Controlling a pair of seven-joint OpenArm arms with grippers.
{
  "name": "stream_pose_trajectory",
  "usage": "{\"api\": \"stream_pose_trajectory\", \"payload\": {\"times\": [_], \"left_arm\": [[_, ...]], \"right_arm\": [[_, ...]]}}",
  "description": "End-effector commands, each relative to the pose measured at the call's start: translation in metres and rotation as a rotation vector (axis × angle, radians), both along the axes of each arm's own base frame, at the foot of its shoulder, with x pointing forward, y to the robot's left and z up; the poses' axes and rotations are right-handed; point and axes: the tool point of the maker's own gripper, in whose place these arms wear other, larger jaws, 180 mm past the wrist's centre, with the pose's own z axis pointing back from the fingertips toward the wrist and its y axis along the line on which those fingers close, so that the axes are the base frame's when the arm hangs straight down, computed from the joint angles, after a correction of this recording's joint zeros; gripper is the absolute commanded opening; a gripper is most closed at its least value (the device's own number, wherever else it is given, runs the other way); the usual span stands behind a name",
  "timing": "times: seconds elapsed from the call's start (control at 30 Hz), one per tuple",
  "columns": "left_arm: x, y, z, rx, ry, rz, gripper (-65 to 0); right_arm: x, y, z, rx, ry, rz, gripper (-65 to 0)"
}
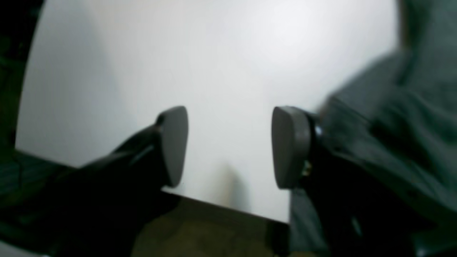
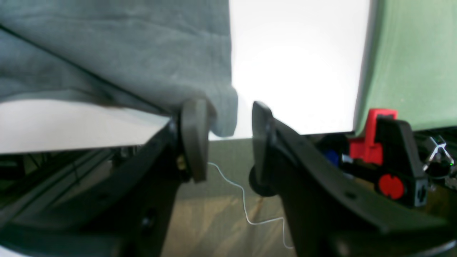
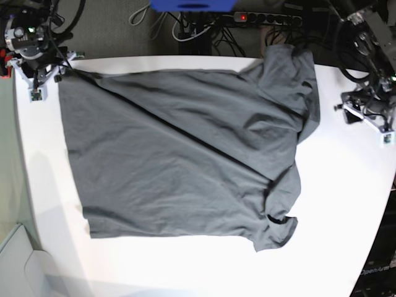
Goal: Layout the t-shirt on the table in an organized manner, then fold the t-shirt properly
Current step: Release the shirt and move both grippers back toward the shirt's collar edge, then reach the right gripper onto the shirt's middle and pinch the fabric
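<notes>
Here both end effectors gape empty: the t-shirt point(image 3: 185, 154) lies at three o'clock of the right end effector point(image 3: 37, 93), nine o'clock of the left end effector point(image 3: 385, 137), long axis three-to-nine across the surface point(image 3: 346, 204).

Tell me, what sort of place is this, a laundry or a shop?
Probably a robotics lab or test bench, not a laundry. A grey t-shirt lies spread on a bare white table, robot arms stand at its far corners, and a power strip with tangled cables sits behind.
</notes>
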Motion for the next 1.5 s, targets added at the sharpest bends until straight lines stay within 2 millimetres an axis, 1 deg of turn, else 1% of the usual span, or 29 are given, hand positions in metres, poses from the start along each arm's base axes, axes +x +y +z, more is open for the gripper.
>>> {"api": "stream_pose_trajectory", "payload": {"times": [0.0,0.07,0.17,0.23,0.27,0.3,0.33,0.4,0.43,0.5,0.57,0.63,0.77,0.8,0.93,1.0,1.1,1.2,1.23,1.37,1.4,1.47], "left_arm": [[0.007,-0.004,0.013,0.026,-0.038,-0.020,-28.7],[0.007,-0.022,0.013,0.013,-0.045,-0.047,-28.6],[0.003,-0.048,0.002,-0.021,-0.023,-0.097,-28.8],[0.005,-0.065,-0.005,-0.032,-0.005,-0.150,-29.3],[0.007,-0.075,-0.007,-0.043,0.000,-0.175,-31.2],[0.006,-0.086,-0.011,-0.056,0.009,-0.196,-34.5],[0.006,-0.093,-0.014,-0.067,0.014,-0.207,-39.5],[0.007,-0.104,-0.016,-0.085,0.012,-0.228,-47.9],[0.008,-0.109,-0.016,-0.094,0.010,-0.234,-50.1],[0.009,-0.115,-0.017,-0.107,0.008,-0.237,-50.3],[0.008,-0.115,-0.018,-0.110,0.009,-0.231,-50.5],[0.006,-0.114,-0.025,-0.120,0.029,-0.224,-50.5],[0.000,-0.110,-0.052,-0.156,0.103,-0.203,-50.5],[-0.003,-0.109,-0.057,-0.162,0.118,-0.199,-50.5],[-0.003,-0.109,-0.066,-0.177,0.122,-0.188,-50.5],[0.000,-0.108,-0.070,-0.182,0.104,-0.181,-50.5],[-0.005,-0.101,-0.082,-0.154,0.134,-0.167,-50.5],[-0.007,-0.097,-0.087,-0.128,0.142,-0.161,-50.5],[-0.006,-0.097,-0.087,-0.126,0.138,-0.163,-50.5],[-0.006,-0.097,-0.086,-0.129,0.136,-0.162,-50.5],[-0.006,-0.097,-0.087,-0.131,0.135,-0.162,-50.5],[-0.008,-0.098,-0.088,-0.132,0.140,-0.166,-50.5]], "right_arm": [[0.010,-0.004,0.012,-0.024,-0.045,0.006,-43.3],[0.016,-0.004,0.014,-0.023,-0.060,0.007,-43.3],[0.025,-0.004,0.019,-0.024,-0.085,0.007,-43.4],[0.033,-0.007,0.024,-0.033,-0.103,0.013,-43.5],[0.037,-0.007,0.027,-0.036,-0.115,0.014,-43.5],[0.040,-0.008,0.029,-0.039,-0.125,0.016,-43.5],[0.044,-0.008,0.031,-0.041,-0.132,0.016,-43.5],[0.051,-0.008,0.036,-0.041,-0.155,0.015,-43.5],[0.056,-0.008,0.038,-0.042,-0.168,0.017,-43.5],[0.063,-0.009,0.044,-0.048,-0.187,0.023,-43.5],[0.073,-0.002,0.047,-0.048,-0.199,0.057,-43.5],[0.079,0.005,0.048,-0.048,-0.200,0.101,-43.5],[0.107,0.032,0.058,-0.026,-0.255,0.180,-43.5],[0.115,0.042,0.061,-0.018,-0.269,0.207,-43.5],[0.144,0.085,0.075,0.018,-0.328,0.330,-43.5],[0.157,0.112,0.083,0.036,-0.357,0.405,-43.5],[0.172,0.151,0.096,0.056,-0.394,0.515,-43.4],[0.190,0.182,0.105,0.052,-0.378,0.598,-43.3],[0.195,0.191,0.107,0.056,-0.366,0.618,-43.3],[0.221,0.216,0.095,0.088,-0.275,0.642,-42.9],[0.227,0.221,0.092,0.107,-0.263,0.639,-41.7],[0.239,0.233,0.083,0.146,-0.228,0.637,-36.9]]}}
